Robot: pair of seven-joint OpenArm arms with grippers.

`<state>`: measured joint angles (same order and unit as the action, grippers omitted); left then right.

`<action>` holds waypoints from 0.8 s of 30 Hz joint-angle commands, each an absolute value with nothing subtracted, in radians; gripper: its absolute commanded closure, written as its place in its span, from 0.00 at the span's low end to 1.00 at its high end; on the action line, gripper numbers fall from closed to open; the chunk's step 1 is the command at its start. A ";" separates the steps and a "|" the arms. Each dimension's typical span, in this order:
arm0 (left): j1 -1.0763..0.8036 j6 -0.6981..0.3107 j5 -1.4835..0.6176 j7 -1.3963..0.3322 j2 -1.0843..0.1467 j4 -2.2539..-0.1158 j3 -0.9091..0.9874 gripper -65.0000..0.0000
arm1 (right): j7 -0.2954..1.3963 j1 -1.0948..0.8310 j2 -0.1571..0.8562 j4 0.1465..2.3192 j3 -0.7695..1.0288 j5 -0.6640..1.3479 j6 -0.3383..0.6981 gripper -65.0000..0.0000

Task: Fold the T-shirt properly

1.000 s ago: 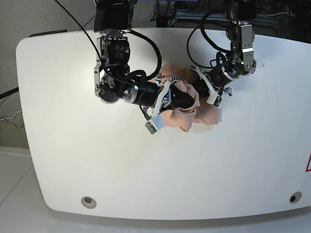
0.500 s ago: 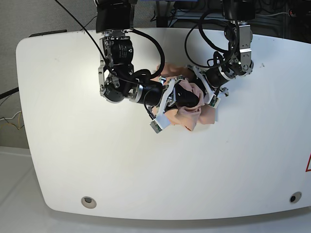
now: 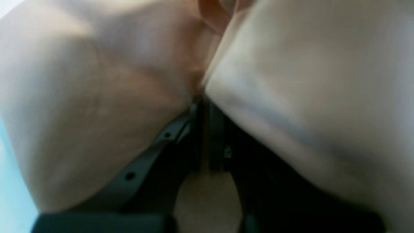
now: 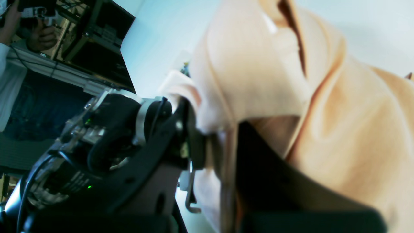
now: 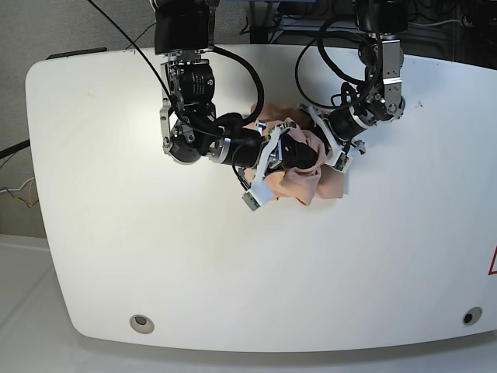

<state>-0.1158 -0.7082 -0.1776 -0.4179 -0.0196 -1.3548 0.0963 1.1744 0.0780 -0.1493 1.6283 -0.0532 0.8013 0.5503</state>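
Observation:
The peach T-shirt (image 5: 307,182) lies crumpled in a small heap at the middle back of the white table (image 5: 155,256), with both grippers buried in it. My right gripper (image 5: 298,158) comes in from the base view's left. Its dark fingers (image 4: 252,161) are pinched on a fold of the T-shirt (image 4: 258,81). My left gripper (image 5: 324,152) reaches in from the right, very close to the other. Its wrist view is filled with blurred T-shirt cloth (image 3: 97,97), and a strip of cloth is clamped in my left gripper (image 3: 207,136).
The left arm's black wrist (image 4: 106,142) fills the left of the right wrist view, almost touching the right gripper. Round holes sit near the table's front corners (image 5: 140,322) (image 5: 469,316). Cables and racks stand behind the back edge.
The right arm has barely moved its gripper, which stays close to the left gripper. The T-shirt heap is drawn tighter between the two.

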 commanded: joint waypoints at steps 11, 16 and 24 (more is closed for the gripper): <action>-0.133 -0.698 -0.087 -0.532 -0.021 -1.348 0.093 0.95 | 1.147 0.102 -0.157 1.644 -0.056 0.832 0.552 0.23; -0.133 -0.698 -0.087 -0.532 -0.021 -1.348 0.094 0.95 | 1.147 0.102 -0.157 1.644 -0.053 0.832 0.552 0.22; -0.134 -0.698 -0.088 -0.533 -0.024 -1.388 0.096 0.95 | 1.147 0.107 -0.157 1.644 -0.051 0.832 0.552 0.22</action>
